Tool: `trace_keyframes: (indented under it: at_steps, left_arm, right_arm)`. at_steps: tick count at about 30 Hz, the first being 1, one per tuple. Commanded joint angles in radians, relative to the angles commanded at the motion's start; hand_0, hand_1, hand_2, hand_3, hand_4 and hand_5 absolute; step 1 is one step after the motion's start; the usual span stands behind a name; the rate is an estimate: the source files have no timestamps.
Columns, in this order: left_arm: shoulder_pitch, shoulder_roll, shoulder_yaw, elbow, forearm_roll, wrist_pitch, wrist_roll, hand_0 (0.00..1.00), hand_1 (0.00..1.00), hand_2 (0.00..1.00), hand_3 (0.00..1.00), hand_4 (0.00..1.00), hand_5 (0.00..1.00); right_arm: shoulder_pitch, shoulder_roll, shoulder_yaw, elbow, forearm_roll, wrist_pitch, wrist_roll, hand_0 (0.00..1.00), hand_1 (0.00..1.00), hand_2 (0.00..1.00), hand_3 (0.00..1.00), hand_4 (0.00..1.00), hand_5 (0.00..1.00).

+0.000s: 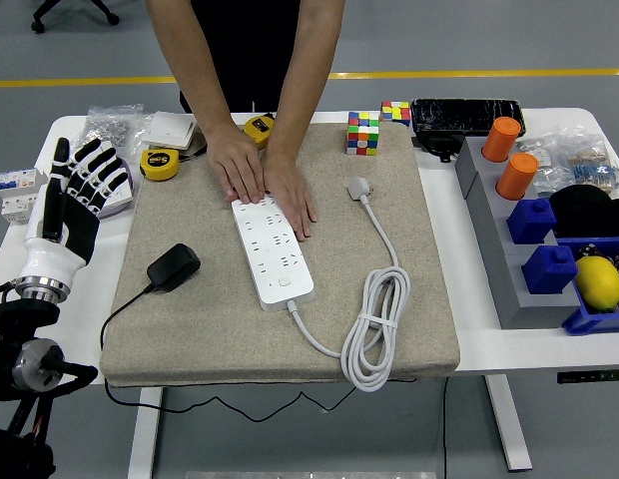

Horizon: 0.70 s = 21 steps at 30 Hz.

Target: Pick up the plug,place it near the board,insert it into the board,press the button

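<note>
Head view shows the black plug (173,266) lying on the beige mat (210,329), near its left edge, its thin black cable running off the mat's near-left side. Just to its right lies the white power strip (274,249) — the board — set at a slant, with its button at the near end. Its white cord (374,324) is bundled in a coil on the near right of the mat and ends in a white plug (360,188) farther back.

A person stands at the far side; both of the person's hands (262,180) lie flat side by side, pressing on the strip's far end.

The robot's left hand (83,185) is raised at the left table edge, well apart from the plug — fingers spread and straight, holding nothing, touching nothing on the mat. The right hand does not show.

On the right a grey rack (494,254) carries two orange cylinders (509,158) and two blue blocks (541,244); beside it a blue tray (589,317) holds a yellow lemon (598,281). At the far edge sit two colour cubes (364,132), two yellow tape measures (161,165) and a black case (467,117).
</note>
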Motion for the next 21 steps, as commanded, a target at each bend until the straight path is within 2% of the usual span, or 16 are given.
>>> trace_keyframes:
  at_steps: [2, 5, 6, 11, 13, 19, 21]
  left_arm:
    - [0.0, 0.004, 0.008, -0.003, 0.026, -0.007, 0.008, 0.998, 0.998, 0.927, 0.824, 0.998, 0.161]
    - [-0.005, 0.016, 0.041, -0.005, 0.124, -0.027, 0.036, 0.998, 0.998, 0.927, 0.824, 0.998, 0.161]
    - [-0.007, 0.018, 0.049, -0.003, 0.161, -0.031, 0.044, 0.998, 0.998, 0.998, 0.969, 0.998, 0.148]
    - [-0.034, 0.037, 0.104, 0.024, 0.328, -0.051, 0.086, 0.998, 0.998, 0.998, 0.969, 0.998, 0.148]
    - [-0.044, 0.043, 0.119, 0.036, 0.397, -0.054, 0.096, 0.998, 0.998, 0.998, 0.998, 0.998, 0.159]
    - [-0.099, 0.058, 0.169, 0.108, 0.623, -0.064, 0.13, 0.998, 0.998, 0.998, 0.998, 0.998, 0.17]
    - [-0.11, 0.058, 0.182, 0.131, 0.658, -0.065, 0.131, 0.998, 0.998, 0.998, 0.998, 0.998, 0.17]
  right_arm:
    - [-0.001, 0.0, 0.0, 0.0, -0.001, 0.0, 0.0, 0.832, 0.725, 0.722, 0.762, 0.998, 0.983]
    - [-0.002, -0.001, 0.002, 0.0, -0.005, 0.001, -0.001, 0.832, 0.725, 0.722, 0.762, 0.998, 0.983]
    - [-0.002, -0.001, 0.001, 0.0, -0.004, 0.001, -0.001, 0.832, 0.725, 0.721, 0.762, 0.998, 0.983]
    - [0.0, -0.003, -0.005, 0.0, 0.001, 0.0, 0.0, 0.832, 0.725, 0.721, 0.762, 0.998, 0.983]
    - [0.0, -0.003, -0.006, 0.0, 0.001, 0.0, 0.0, 0.832, 0.725, 0.721, 0.763, 0.998, 0.983]
    - [0.001, -0.004, -0.005, 0.0, -0.001, 0.0, -0.001, 0.832, 0.725, 0.722, 0.762, 0.998, 0.984]
    - [0.001, -0.004, -0.005, 0.0, 0.0, -0.001, -0.001, 0.832, 0.725, 0.722, 0.762, 0.998, 0.984]
